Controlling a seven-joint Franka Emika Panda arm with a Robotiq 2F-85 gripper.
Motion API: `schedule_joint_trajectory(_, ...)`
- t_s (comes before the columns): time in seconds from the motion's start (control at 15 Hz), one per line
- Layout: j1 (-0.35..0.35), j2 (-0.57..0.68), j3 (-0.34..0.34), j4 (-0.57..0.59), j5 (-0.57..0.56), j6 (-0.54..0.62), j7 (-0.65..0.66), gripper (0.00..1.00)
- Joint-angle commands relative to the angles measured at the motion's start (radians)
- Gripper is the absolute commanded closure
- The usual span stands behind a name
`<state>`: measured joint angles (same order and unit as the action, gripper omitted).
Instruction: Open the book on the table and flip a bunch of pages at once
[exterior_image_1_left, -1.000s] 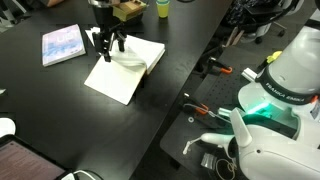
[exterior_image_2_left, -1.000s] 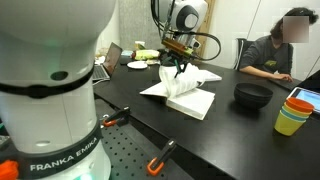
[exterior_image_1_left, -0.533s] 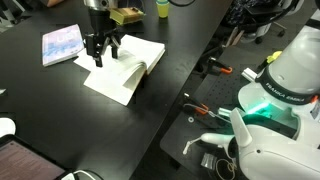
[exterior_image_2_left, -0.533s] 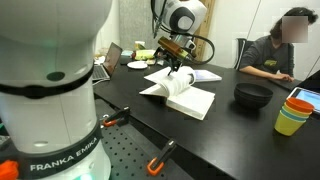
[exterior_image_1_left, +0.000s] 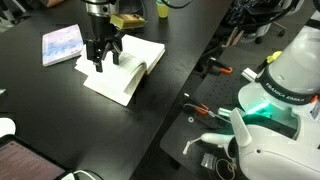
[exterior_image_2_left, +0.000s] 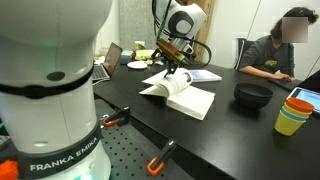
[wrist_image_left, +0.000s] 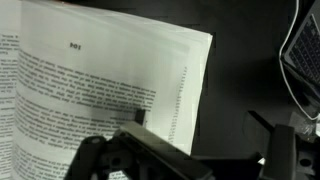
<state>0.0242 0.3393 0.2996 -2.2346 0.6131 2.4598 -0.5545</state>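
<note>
The thick book (exterior_image_1_left: 125, 75) lies open on the black table (exterior_image_1_left: 60, 110), white pages up; it also shows in an exterior view (exterior_image_2_left: 190, 97). A bunch of its pages (exterior_image_2_left: 166, 86) stands partly lifted beside the gripper. My gripper (exterior_image_1_left: 102, 58) hangs over the left part of the open book, fingers spread, tips down at the pages; an exterior view (exterior_image_2_left: 169, 72) shows it too. In the wrist view printed pages (wrist_image_left: 90, 80) fill the left, with the stack's edge (wrist_image_left: 185, 95) between my spread fingers (wrist_image_left: 185, 152). The tan-orange cover is hidden.
A thin bluish-lavender book (exterior_image_1_left: 62, 43) lies on the table just left of the open book. A black bowl (exterior_image_2_left: 253, 95) and stacked coloured cups (exterior_image_2_left: 295, 110) stand near a seated person (exterior_image_2_left: 280, 45). A green cup (exterior_image_1_left: 162, 8) is at the far edge.
My gripper has moved slightly across the open book, the arched bunch of pages still beside it. The pages now lie lower.
</note>
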Motion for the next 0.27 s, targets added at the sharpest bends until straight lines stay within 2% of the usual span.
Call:
schedule_joint_trajectory(0.0, 0.017, -0.022, 0.001, -0.001, -0.026, -0.036, 0.017, 0.0)
schedule_joint_trajectory(0.2, 0.051, -0.022, -0.007, -0.015, -0.11, -0.041, 0.06, 0.0)
